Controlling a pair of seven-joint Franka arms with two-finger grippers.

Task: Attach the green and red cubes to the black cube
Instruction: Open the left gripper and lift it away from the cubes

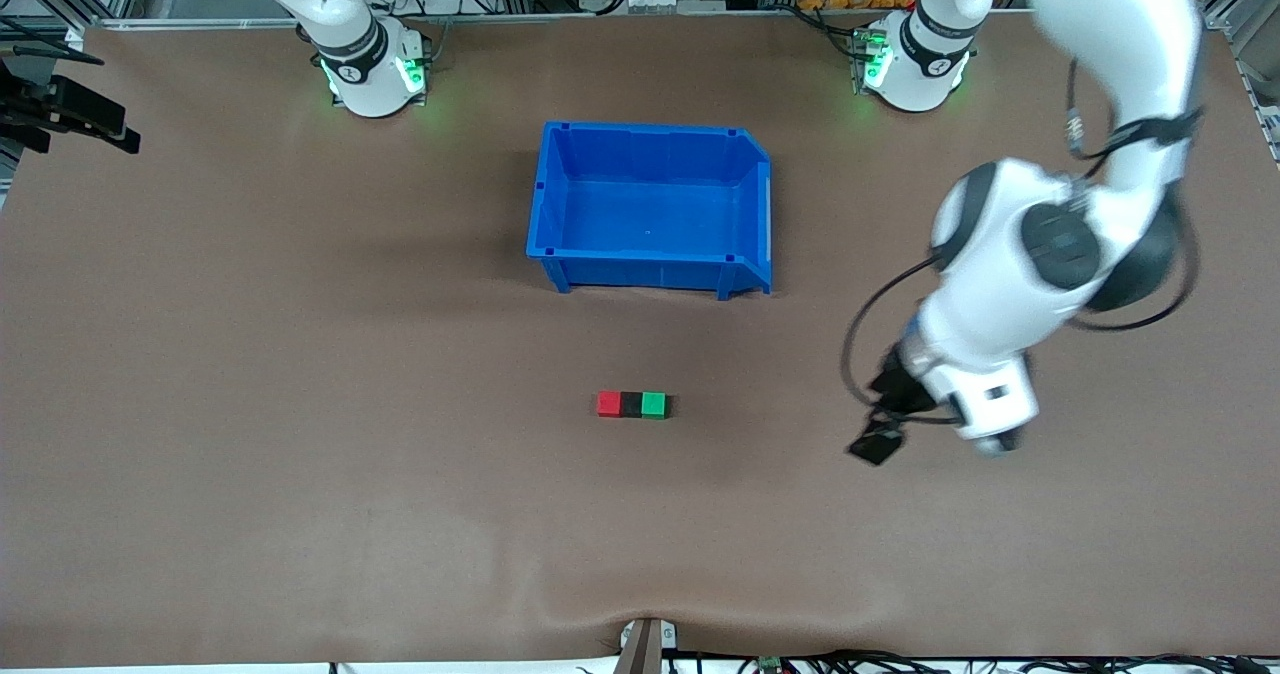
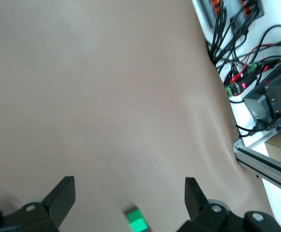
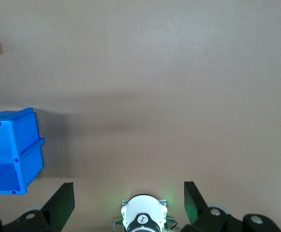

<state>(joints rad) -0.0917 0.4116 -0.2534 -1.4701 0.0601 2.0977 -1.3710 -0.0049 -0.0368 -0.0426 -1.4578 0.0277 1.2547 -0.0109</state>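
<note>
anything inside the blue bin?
Nothing visible: the blue bin shows only its bare floor in the front view, though the wall nearest the camera hides a strip of that floor. The red cube, black cube and green cube sit outside it in a row.

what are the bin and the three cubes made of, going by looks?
Blue bin: looks like moulded plastic, slight sheen, ribbed rim and walls. Red cube, black cube, green cube: matte, flat colour, no glare; plastic, foam or painted wood, cannot tell. Table: brown mat, dull, slightly rippled at its edge.
</note>
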